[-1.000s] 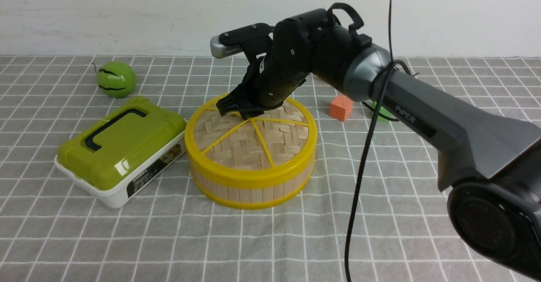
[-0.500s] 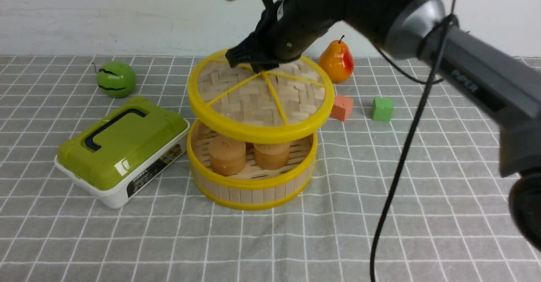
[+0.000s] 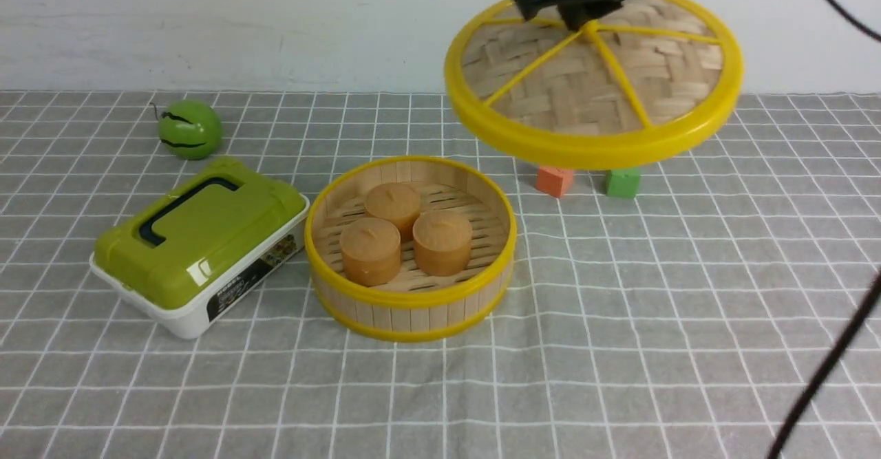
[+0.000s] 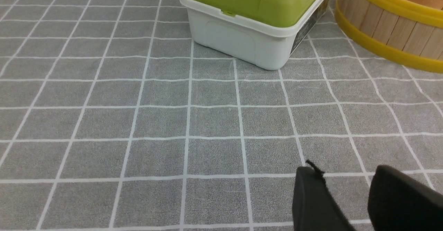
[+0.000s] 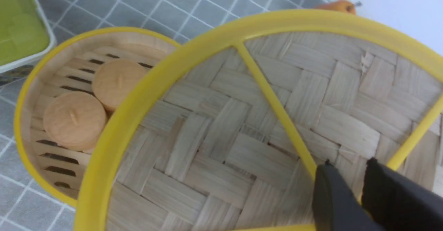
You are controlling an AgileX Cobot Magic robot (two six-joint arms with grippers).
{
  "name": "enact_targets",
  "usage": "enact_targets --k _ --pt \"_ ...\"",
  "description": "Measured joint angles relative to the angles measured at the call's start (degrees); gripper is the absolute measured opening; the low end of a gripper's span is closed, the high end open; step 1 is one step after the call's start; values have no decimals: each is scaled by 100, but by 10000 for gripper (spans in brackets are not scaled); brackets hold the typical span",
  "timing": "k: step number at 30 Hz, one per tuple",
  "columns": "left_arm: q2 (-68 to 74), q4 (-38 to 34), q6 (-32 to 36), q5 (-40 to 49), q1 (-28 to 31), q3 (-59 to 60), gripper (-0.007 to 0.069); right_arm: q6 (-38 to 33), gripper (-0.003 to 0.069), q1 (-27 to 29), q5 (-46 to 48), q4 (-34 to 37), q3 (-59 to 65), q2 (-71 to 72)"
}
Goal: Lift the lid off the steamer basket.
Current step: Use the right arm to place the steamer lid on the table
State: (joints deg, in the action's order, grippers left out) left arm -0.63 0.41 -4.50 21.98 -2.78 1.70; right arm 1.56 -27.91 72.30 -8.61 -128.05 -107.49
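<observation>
The lid [image 3: 592,94] hangs tilted in the air, above and to the right of the steamer basket [image 3: 413,301], with the right gripper [image 3: 568,13] clamped on the hub where its spokes meet. The steamer basket stands uncovered on the worktop [image 3: 619,307], three tan cylinders [image 3: 440,239] inside. The left gripper [image 4: 347,193] hovers low over the worktop, jaws slightly apart, empty.

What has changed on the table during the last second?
The right pincer, shut on the lid, lifted it off the steamer basket and carried it up toward the robot's right, uncovering three orange cakes. The basket and green box stayed put.
</observation>
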Motion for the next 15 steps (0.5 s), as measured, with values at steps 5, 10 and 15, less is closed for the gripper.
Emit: enact_targets --k 5,10,15 --pt "0 0 0 0 0 0 239 -32 83 727 -94 266 1443 747" --pt "0 0 0 0 0 0 239 266 83 1052 -1412 319 3858 1646" --pt "0 0 0 0 0 0 239 714 83 1375 -3269 372 5701 1940"
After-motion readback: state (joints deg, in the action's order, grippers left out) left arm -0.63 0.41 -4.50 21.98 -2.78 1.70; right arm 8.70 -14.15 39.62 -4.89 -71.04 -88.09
